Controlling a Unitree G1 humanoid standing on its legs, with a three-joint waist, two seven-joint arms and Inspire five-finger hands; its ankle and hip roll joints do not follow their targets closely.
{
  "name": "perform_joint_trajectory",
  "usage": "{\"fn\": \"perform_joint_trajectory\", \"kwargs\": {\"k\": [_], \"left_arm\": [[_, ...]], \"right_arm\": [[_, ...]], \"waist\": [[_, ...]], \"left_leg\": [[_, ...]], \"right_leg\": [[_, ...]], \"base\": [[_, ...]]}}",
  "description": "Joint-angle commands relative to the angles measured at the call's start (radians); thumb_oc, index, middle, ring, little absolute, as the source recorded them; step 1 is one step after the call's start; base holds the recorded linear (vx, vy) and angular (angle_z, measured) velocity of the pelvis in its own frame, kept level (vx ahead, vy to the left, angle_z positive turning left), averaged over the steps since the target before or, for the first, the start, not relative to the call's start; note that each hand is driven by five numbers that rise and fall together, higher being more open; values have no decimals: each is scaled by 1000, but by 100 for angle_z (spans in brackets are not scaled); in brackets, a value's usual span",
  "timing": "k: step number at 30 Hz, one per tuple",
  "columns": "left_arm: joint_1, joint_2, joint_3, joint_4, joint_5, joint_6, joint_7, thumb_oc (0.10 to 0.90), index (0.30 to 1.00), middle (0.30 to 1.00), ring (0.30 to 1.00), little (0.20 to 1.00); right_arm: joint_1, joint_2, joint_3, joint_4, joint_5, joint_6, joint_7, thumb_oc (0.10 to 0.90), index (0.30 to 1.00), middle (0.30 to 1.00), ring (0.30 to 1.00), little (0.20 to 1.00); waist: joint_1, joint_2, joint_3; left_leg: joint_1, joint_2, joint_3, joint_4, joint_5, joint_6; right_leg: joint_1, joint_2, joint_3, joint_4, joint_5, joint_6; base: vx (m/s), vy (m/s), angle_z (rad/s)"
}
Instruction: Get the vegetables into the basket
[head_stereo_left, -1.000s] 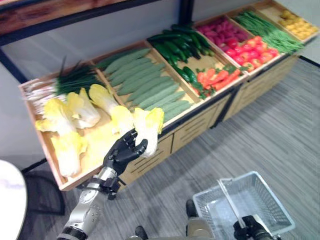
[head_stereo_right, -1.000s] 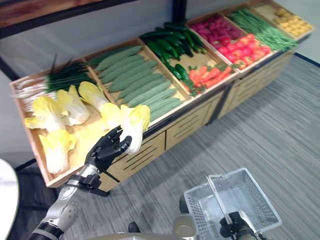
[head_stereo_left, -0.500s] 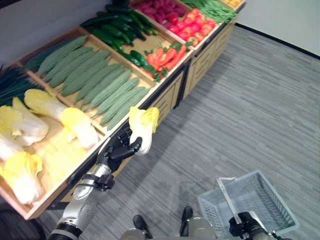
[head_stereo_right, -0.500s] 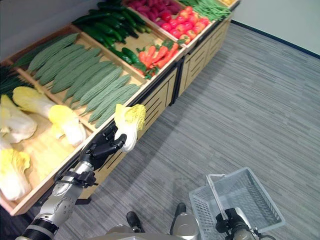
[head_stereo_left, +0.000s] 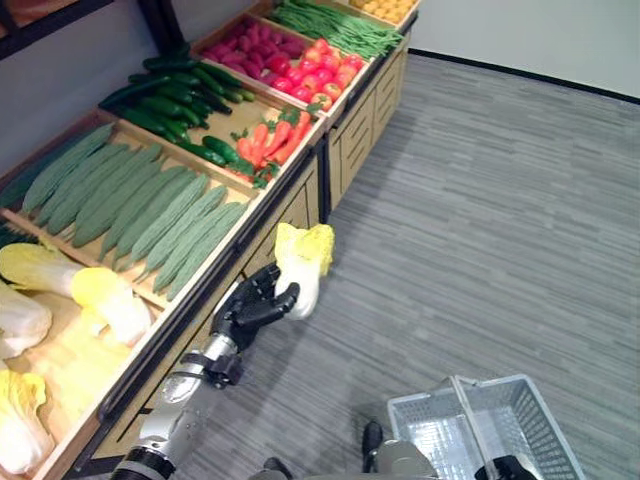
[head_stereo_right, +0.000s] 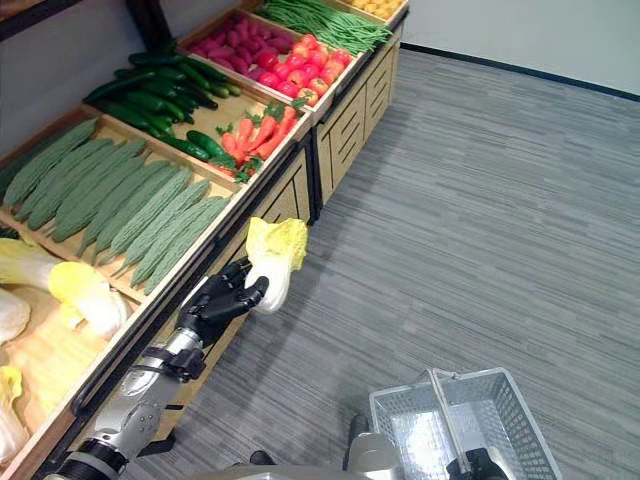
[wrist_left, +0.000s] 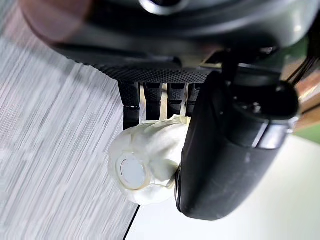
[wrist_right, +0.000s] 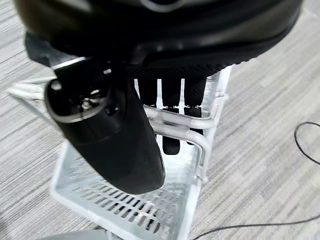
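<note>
left hand (head_stereo_left: 252, 308) holds cabbage (head_stereo_left: 303, 262) over floor (head_stereo_left: 500, 220), just before shelf (head_stereo_left: 200, 290) at left. basket (head_stereo_left: 480, 435) low at right, handle in right hand (wrist_right: 115, 130).

At the centre of the frame the left hand (head_stereo_left: 250, 305) grips a napa cabbage (head_stereo_left: 302, 263) over the grey floor (head_stereo_left: 500, 200). A wooden produce stand (head_stereo_left: 330, 110) fills the left side. A plastic basket (head_stereo_left: 480, 435) sits at the lower right.
</note>
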Motion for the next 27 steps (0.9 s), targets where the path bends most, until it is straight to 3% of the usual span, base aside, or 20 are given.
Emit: {"fn": "perform_joint_trajectory", "kwargs": {"k": [1,2,4,5,6,7,8,9,10,12,15,17,18,20,21,22,25,27], "left_arm": [[-117,17,54,-140,18,-95,-37,400,300,300,300,300],[-108,19,57,-151,21,-99,-36,400,300,300,300,300],[-95,21,64,-165,27,-109,-29,400,300,300,300,300],[-95,22,64,-165,27,-109,-29,400,300,300,300,300],[-85,18,68,-171,28,-120,-22,400,300,300,300,300],[-79,16,72,-177,29,-122,-19,400,300,300,300,300],[-70,14,73,-189,28,-125,-17,400,300,300,300,300],[-68,17,77,-196,23,-130,-12,400,300,300,300,300],[-68,17,78,-196,23,-130,-12,400,300,300,300,300],[-51,27,74,-200,3,-126,-29,400,300,300,300,300],[-49,41,69,-199,6,-125,-34,400,300,300,300,300],[-61,56,69,-185,18,-133,-28,400,300,300,300,300],[-61,56,69,-185,18,-133,-28,400,300,300,300,300],[-71,75,65,-175,19,-130,-33,400,300,300,300,300],[-63,92,72,-177,25,-123,-34,400,300,300,300,300],[-55,98,78,-176,26,-120,-37,400,300,300,300,300],[-48,107,71,-177,23,-112,-44,400,300,300,300,300],[-48,144,58,-197,39,-112,-56,400,300,300,300,300]], "right_arm": [[-33,-63,-3,14,52,-19,-37,400,300,300,300,300],[-43,-67,4,20,47,-17,-36,400,300,300,300,300],[-59,-71,12,24,53,-18,-37,400,300,300,300,300],[-60,-71,12,24,53,-18,-37,400,300,300,300,300],[-70,-73,16,27,65,-21,-35,400,300,300,300,300],[-77,-73,23,28,67,-22,-35,400,300,300,300,300],[-98,-78,40,45,64,-22,-32,400,300,300,300,300],[-111,-76,50,42,64,-26,-33,400,300,300,300,300],[-111,-76,50,42,64,-26,-33,400,300,300,300,300],[-104,-64,43,47,62,-27,-21,400,300,300,300,300],[-100,-64,45,51,56,-26,-17,400,300,300,300,300],[-136,-68,62,49,28,-16,-23,400,300,300,300,300],[-136,-68,62,49,28,-16,-23,400,300,300,300,300],[-165,-82,67,48,17,-12,-33,400,300,300,300,300],[-183,-96,69,53,-1,-8,-37,400,300,300,300,300],[-190,-104,69,53,-10,-8,-40,400,300,300,300,300],[-205,-120,71,51,-17,-10,-50,400,300,300,300,300],[-224,-160,62,54,-16,-11,-61,400,300,300,300,300]], "waist": [[13,-37,48],[28,-37,47],[38,-40,48],[38,-40,45],[53,-39,44],[60,-39,45],[84,-34,42],[89,-31,43],[89,-32,44],[74,-38,11],[74,-44,3],[83,-50,8],[84,-50,8],[103,-47,17],[132,-39,21],[139,-40,12],[142,-45,3],[146,-57,-19]], "left_leg": [[-71,-1,-148,16,41,-91],[-90,-33,-234,-13,17,-76],[-98,-49,-320,-66,-13,-59],[-102,-49,-320,-67,-11,-59],[-124,-63,-416,-106,-6,-54],[-132,-76,-468,-119,-2,-50],[-146,-112,-590,-142,-4,-43],[-155,-131,-629,-138,-1,-42],[-155,-132,-628,-138,-2,-42],[-101,-161,-544,-153,-46,6],[-81,-174,-499,-158,-62,22],[-70,-194,-418,-166,-80,45],[-70,-194,-417,-166,-80,45],[-72,-187,-378,-158,-89,52],[-73,-172,-346,-141,-99,54],[-77,-165,-330,-137,-99,53],[-70,-162,-317,-140,-96,50],[-58,-166,-309,-148,-94,39]], "right_leg": [[103,-11,30,-113,6,88],[96,-15,58,-115,11,94],[79,-16,116,-116,19,101],[75,-16,116,-116,21,101],[59,-15,164,-106,27,105],[57,-12,184,-101,25,103],[55,-2,234,-95,22,106],[52,1,268,-77,17,107],[52,1,269,-76,17,108],[42,-28,336,-37,11,134],[27,-42,366,-23,17,151],[-39,-83,379,-8,76,204],[-39,-83,380,-8,76,204],[-72,-102,313,29,90,205],[-54,-154,142,68,77,194],[-45,-172,98,72,86,189],[-32,-187,90,66,105,192],[-9,-195,93,-13,131,205]], "base": [[-51,-8,-57],[26,-6,-52],[43,-2,-69],[76,28,-98],[84,35,-98],[169,87,-102],[177,149,-136],[145,134,-149],[180,317,-136],[193,416,-95],[67,260,-45],[-45,325,-87],[-81,173,-137],[-90,85,-72],[-107,59,-29],[-66,36,-71],[2,-18,-74],[40,-72,-6]]}}
